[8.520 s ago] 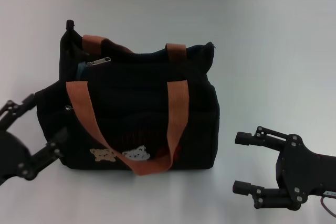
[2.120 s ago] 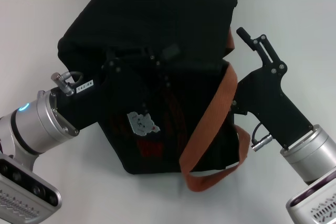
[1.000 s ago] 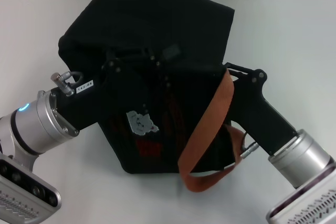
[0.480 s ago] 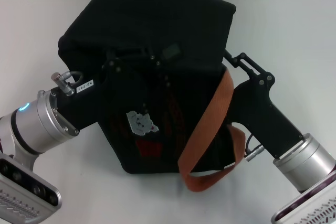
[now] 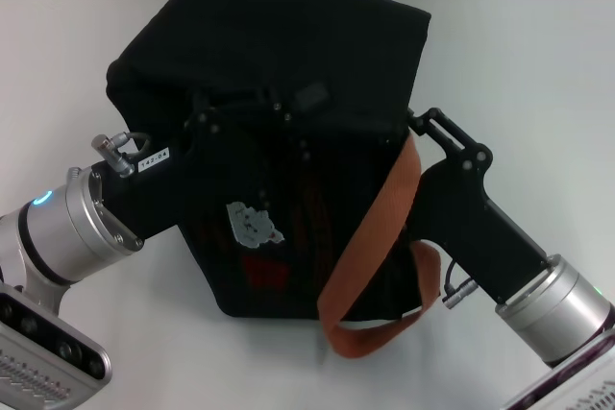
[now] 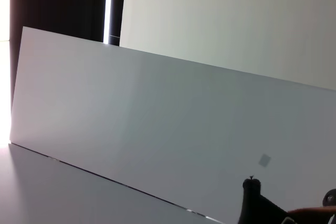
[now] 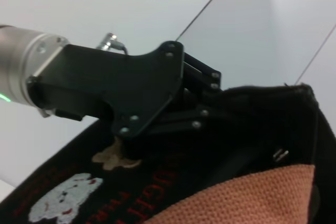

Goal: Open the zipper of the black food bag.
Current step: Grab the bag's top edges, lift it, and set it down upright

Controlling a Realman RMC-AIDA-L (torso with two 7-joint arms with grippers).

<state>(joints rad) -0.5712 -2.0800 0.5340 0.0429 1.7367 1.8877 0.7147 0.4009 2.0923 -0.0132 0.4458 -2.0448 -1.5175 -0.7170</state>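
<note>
The black food bag (image 5: 288,36) is tipped up off the white table, its bear patch (image 5: 252,222) facing the head camera. An orange-brown strap (image 5: 370,247) hangs in a loop down its right side. My left gripper (image 5: 288,108) lies over the bag's front and is shut on its fabric near the top; the right wrist view shows it (image 7: 210,103) from the side. My right gripper (image 5: 415,122) presses against the bag's right edge by the strap. The zipper's silver pull tab (image 7: 280,154) shows near the rim in the right wrist view; the track is hidden in the head view.
The white table (image 5: 519,64) runs around the bag, with a grey wall at its far edge. The left wrist view shows only the wall, the table edge and a black corner of the bag (image 6: 252,203).
The right gripper came in from low beside the bag to its right edge. In the last half second the bag and strap loop sagged slightly down and left.
</note>
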